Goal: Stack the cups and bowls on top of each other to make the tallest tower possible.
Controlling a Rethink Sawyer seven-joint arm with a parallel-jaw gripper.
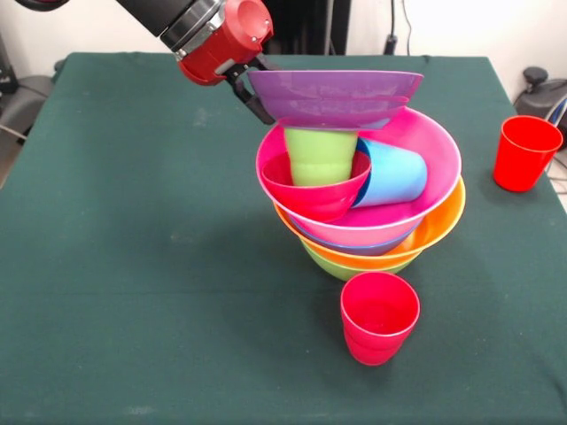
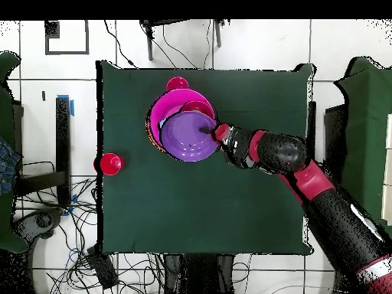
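The tower stands mid-table: nested lime green bowl (image 1: pixel 345 266), orange bowl (image 1: pixel 443 221), blue bowl (image 1: pixel 354 249) and pink bowl (image 1: pixel 434 146). Inside the pink bowl are the small red bowl (image 1: pixel 310 197), a lime green cup (image 1: pixel 319 158) standing in it, and a sky blue cup (image 1: pixel 396 173) on its side. The purple bowl (image 1: pixel 341 93) sits level on top of the green cup. My gripper (image 1: pixel 255 96) is shut on its left rim. In the overhead view the gripper (image 2: pixel 208 132) is at the purple bowl's (image 2: pixel 186 139) right rim.
One red cup (image 1: pixel 379 317) stands just in front of the tower. The other red cup (image 1: pixel 524 152) stands near the table's right edge. Both show in the overhead view, one (image 2: pixel 177 83) by the pink bowl (image 2: pixel 159 113) and one (image 2: pixel 109 163) at the left edge.
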